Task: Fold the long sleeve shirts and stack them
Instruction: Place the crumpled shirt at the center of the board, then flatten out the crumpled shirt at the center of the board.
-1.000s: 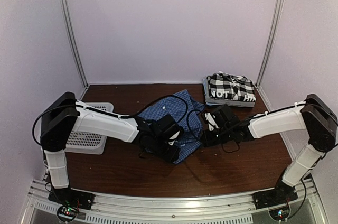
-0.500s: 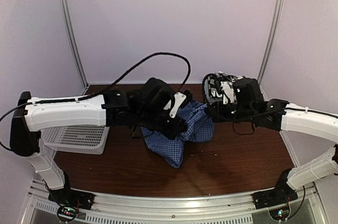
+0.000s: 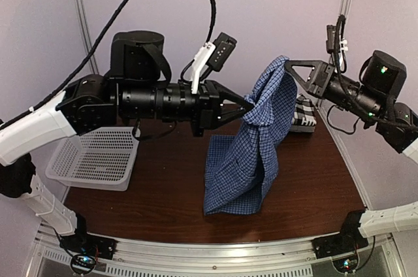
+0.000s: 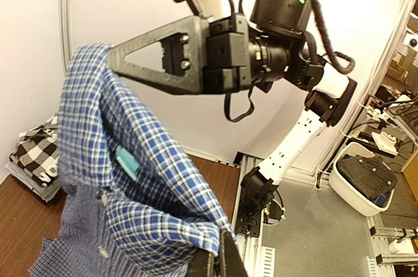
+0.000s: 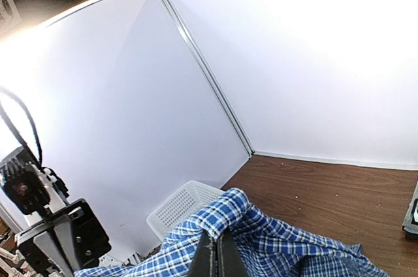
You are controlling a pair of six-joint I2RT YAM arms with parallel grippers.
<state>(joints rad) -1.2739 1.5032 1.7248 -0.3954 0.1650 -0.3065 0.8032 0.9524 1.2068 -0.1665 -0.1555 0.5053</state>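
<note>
The blue fine-checked shirt hangs in the air above the table, its lower hem near the wood. My left gripper is shut on one upper edge of it; in the left wrist view the cloth bunches over my closed fingertips. My right gripper is shut on the highest point of the shirt, and the fabric folds over its tips. The black-and-white checked shirt lies folded at the back right, mostly hidden behind the hanging shirt, and it also shows in the left wrist view.
A white mesh basket stands at the table's left edge, also seen from the right wrist. White walls with metal corner posts close in the back and sides. Off the table, a bin holds dark clothes.
Both arms have risen from the tabletop to high above it, lifting the blue shirt from a heap into a hanging drape. The left gripper closed on the cloth.
</note>
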